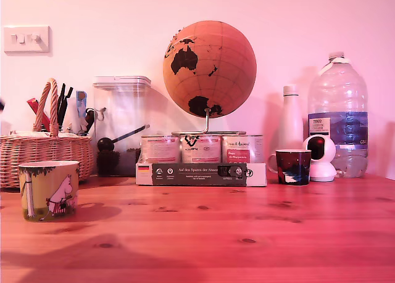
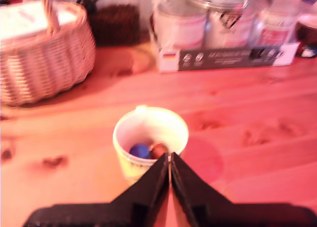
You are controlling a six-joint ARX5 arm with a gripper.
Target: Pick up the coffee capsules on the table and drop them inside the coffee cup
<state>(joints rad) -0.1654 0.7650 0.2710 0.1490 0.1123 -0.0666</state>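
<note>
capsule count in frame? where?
2. Both lie inside the coffee cup: the blue capsule and the brown capsule beside it, just beyond the closed end effector. None visible on the table.

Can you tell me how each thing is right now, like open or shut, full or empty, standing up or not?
gripper: shut, holding nothing, raised off to the side of the cup
coffee cup: upright, both capsules inside
blue capsule: in the cup
brown capsule: in the cup, beside the blue one
dark mug: upright; contents hidden
water bottle: upright, capped
clear canister: lid on, nearly empty
</note>
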